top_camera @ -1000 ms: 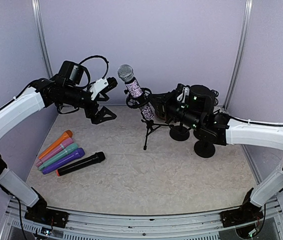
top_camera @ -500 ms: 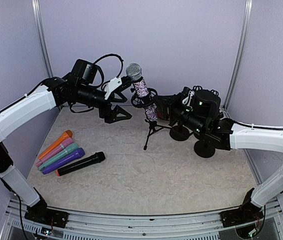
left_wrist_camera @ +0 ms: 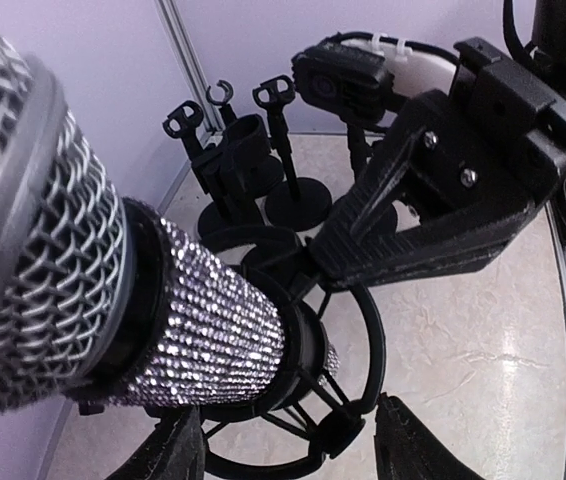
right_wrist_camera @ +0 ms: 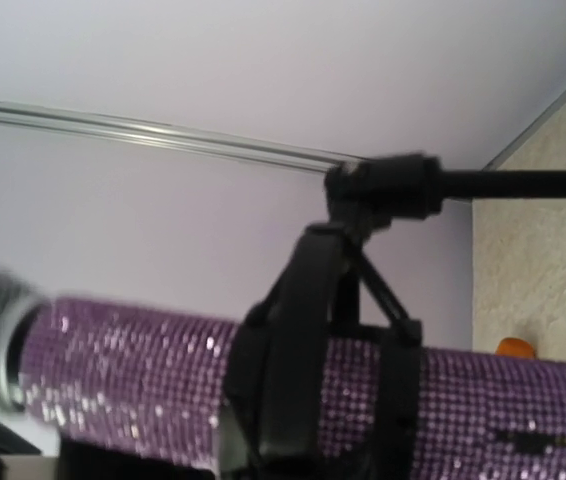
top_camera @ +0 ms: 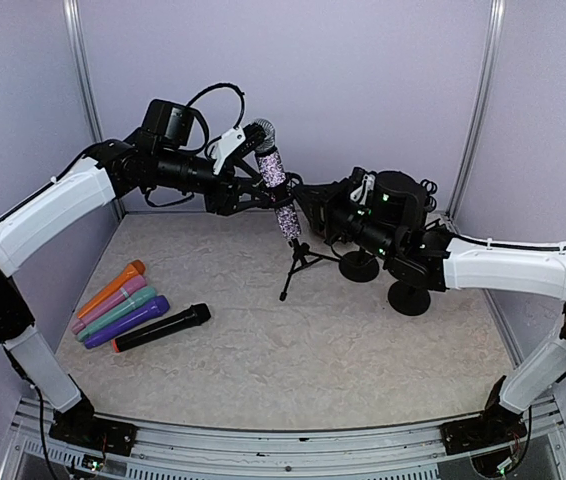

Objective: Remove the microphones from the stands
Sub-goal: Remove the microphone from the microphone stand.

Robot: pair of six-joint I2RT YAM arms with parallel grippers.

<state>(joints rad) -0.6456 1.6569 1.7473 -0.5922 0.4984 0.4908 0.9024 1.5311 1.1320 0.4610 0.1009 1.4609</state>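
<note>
The mic (top_camera: 278, 190), with a purple glitter body and a silver mesh head, sits in the stand (top_camera: 298, 262) above the back middle of the table (top_camera: 293, 370). It leans with its head up and to the left. Its body passes through the ring mount (left_wrist_camera: 368, 340) at the top of the stand, whose tripod legs are off the table.

The left gripper (top_camera: 261, 190) reaches in from the left and is level with the upper half of the mic. In the left wrist view its fingers (left_wrist_camera: 175, 452) stand apart, one on each side of the mount, and the mic runs close past the camera between them. They do not press on the mic.

The right gripper (top_camera: 308, 205) comes in from the right, and one black finger touches the ring. Its jaws are clamped on the mount, holding the stand up.

Four coloured mics (top_camera: 123, 300) and a black mic (top_camera: 163, 327) lie side by side at the left of the table, well apart from the stand. Two round-based stands (top_camera: 408, 298) are near the right arm.
</note>
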